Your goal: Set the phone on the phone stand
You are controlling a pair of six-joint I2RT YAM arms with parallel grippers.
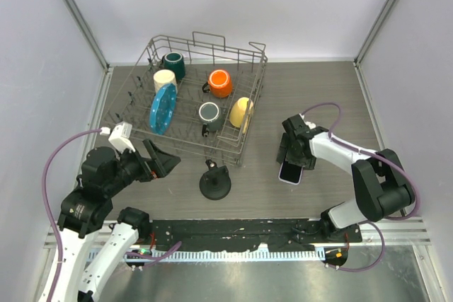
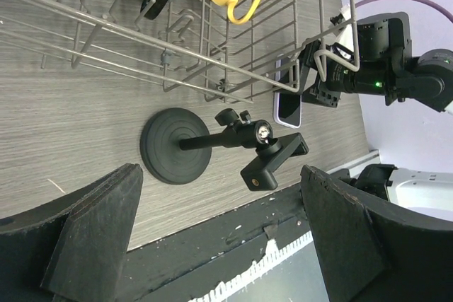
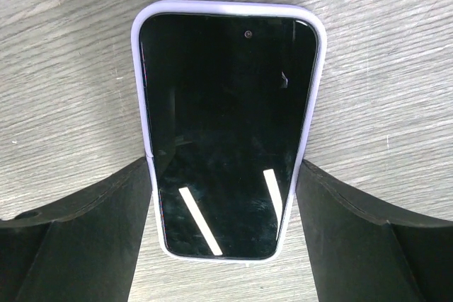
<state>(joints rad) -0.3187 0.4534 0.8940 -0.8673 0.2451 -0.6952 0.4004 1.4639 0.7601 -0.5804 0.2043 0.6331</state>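
The phone [image 3: 226, 125], black screen up with a pale lilac rim, lies at the table's right middle [image 1: 290, 172]. It also shows in the left wrist view [image 2: 289, 107]. My right gripper [image 3: 225, 167] [image 1: 291, 155] is closing on it, one finger against each long edge near its lower end. It is not lifted off the table. The black phone stand [image 1: 214, 183] stands upright in the front middle, with a round disc base [image 2: 173, 145] and an angled arm with clamp head [image 2: 272, 153]. My left gripper [image 1: 161, 163] [image 2: 219, 196] is open and empty, left of the stand.
A wire dish rack [image 1: 263, 53] fills the back left. It holds a blue plate [image 1: 163, 107] and teal, cream, orange [image 1: 220, 83], grey and yellow [image 1: 241, 112] mugs. Its front edge runs just behind the stand. Grey walls close the sides.
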